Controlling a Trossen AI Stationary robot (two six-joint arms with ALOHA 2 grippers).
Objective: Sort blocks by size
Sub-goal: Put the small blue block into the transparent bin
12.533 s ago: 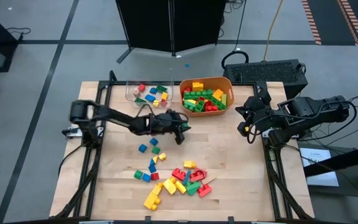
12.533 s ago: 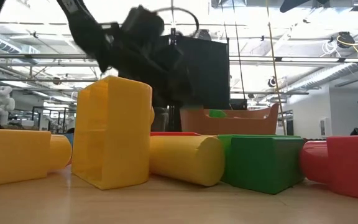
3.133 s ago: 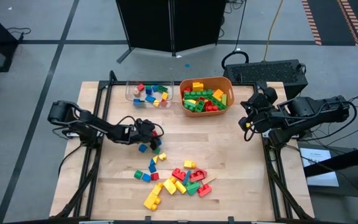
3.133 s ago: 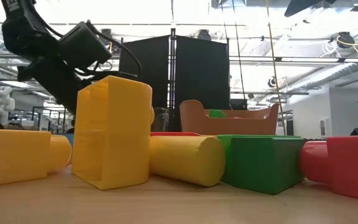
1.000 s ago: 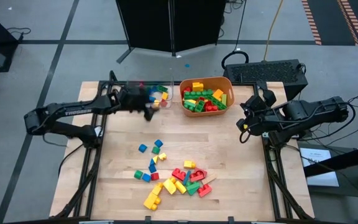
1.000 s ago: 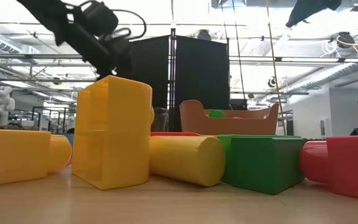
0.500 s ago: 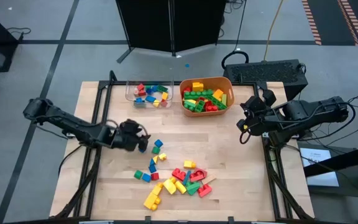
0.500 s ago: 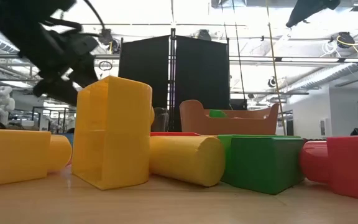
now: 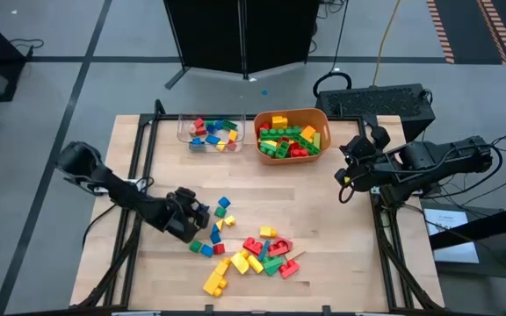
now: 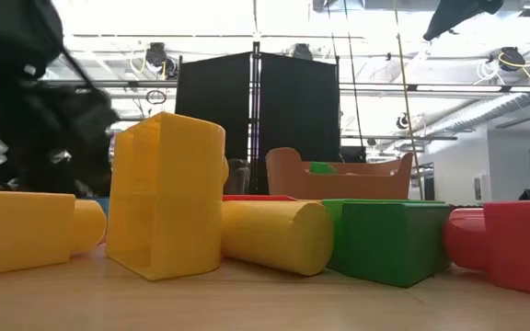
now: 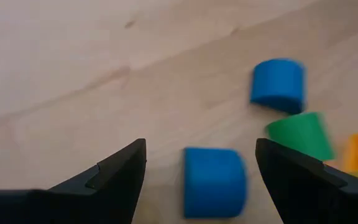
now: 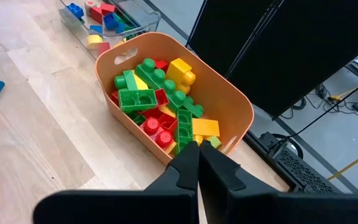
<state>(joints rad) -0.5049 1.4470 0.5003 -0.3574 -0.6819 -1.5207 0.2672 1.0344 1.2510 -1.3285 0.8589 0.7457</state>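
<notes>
Small blocks in red, yellow, green and blue lie loose on the table's middle [image 9: 220,211], with a pile of larger ones [image 9: 255,254] nearer the front edge. My left gripper [image 9: 198,213] is open and low over the loose ones. In the left wrist view its fingers [image 11: 197,168] stand on either side of a small blue block [image 11: 214,180] that rests on the wood, without visibly touching it. Another blue block [image 11: 278,84] and a green one [image 11: 300,134] lie just beyond. My right gripper [image 9: 345,180] is shut and empty by the table's right edge; its own wrist view also shows it [image 12: 197,152].
A clear tray [image 9: 185,134] with small blocks and an orange tub [image 9: 324,132] with larger bricks stand at the table's far edge. In the low view big yellow [image 10: 166,193], green [image 10: 389,241] and red [image 10: 513,244] blocks fill the foreground. Bare wood lies at the right.
My left gripper has come from near the clear tray and gone down to the loose small blocks in the middle. It now stands low around a blue block. The blocks on the table have kept their places.
</notes>
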